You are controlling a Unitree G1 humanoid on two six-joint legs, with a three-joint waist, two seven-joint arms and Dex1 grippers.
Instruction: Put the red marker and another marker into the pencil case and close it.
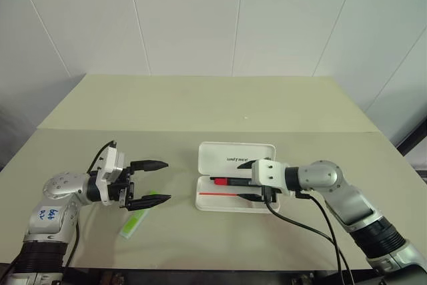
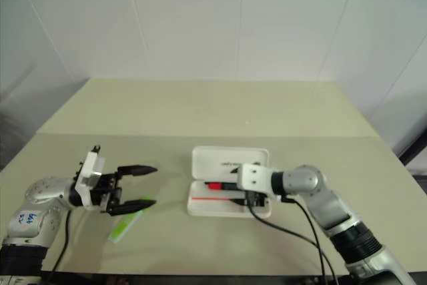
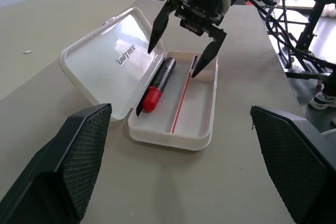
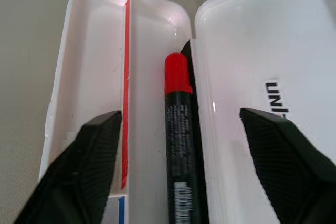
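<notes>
Your pencil case (image 1: 235, 159) lies open near the middle of the worktop (image 1: 200, 105), its lid folded back on the far side and the tray on the near side. The red marker (image 3: 159, 83) rests in the tray's far compartment, right against the hinge, with its red cap pointing left and its dark barrel running right. A thin red stripe (image 3: 181, 103) runs along the tray's divider just near of it.

Your right gripper (image 1: 248, 180) hangs over the right part of the tray, pointing left, its fingers (image 3: 156, 26) spread wide apart with nothing between them; one fingertip sits above the lid edge, the other over the near compartment. The marker lies free below.

Your left gripper (image 1: 159, 181) hovers left of the case, pointing right toward it, fingers fully apart and empty. The lime-green highlighter (image 1: 135, 221) lies on the worktop just under and near of that gripper's lower finger, well apart from the case.
</notes>
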